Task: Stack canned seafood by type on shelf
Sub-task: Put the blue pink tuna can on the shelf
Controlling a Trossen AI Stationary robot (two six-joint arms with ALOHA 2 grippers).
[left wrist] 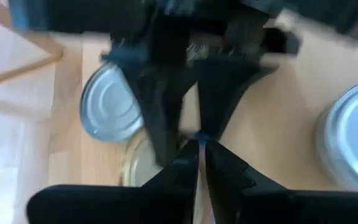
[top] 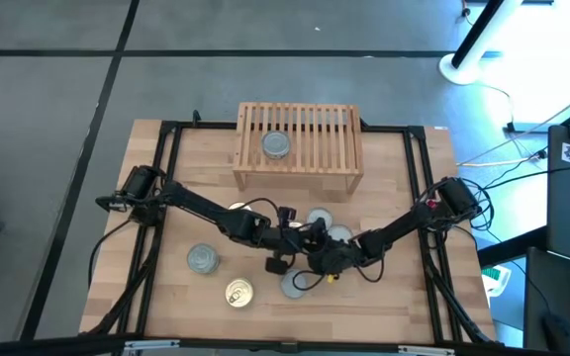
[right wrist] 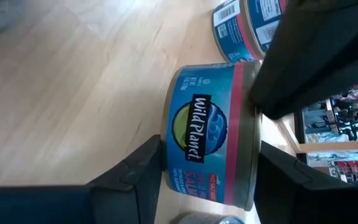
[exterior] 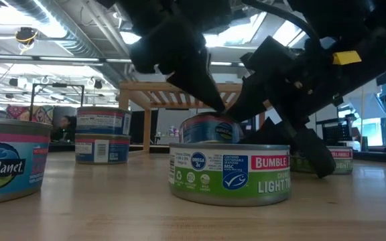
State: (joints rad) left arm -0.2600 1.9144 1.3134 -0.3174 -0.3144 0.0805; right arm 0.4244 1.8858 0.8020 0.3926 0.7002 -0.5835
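Note:
A blue-labelled Wild Planet tin sits between the fingers of my right gripper, just near of the table's middle. In the low view the same tin shows behind a green-labelled tin. My left gripper is shut, and its tip comes down at the blue tin's top. The light-wood shelf stands at the far edge with one silver-topped tin resting flat on its slats. From above, both grippers hide the blue tin. My right gripper pinches the blue tin across its height, one finger under the bottom face and the other on the top face. The fingers come in nearly level from the table's right. The tin stays upright; what lies under it is hidden. My left gripper's shut tips meet the tin's top rim, slanting down from the left; I cannot tell whether they press on it.
A silver-topped tin and a gold-topped tin stand near left. Two silver-topped tins sit close behind the grippers, and another just in front. The arms' black frame rails run along the table's sides.

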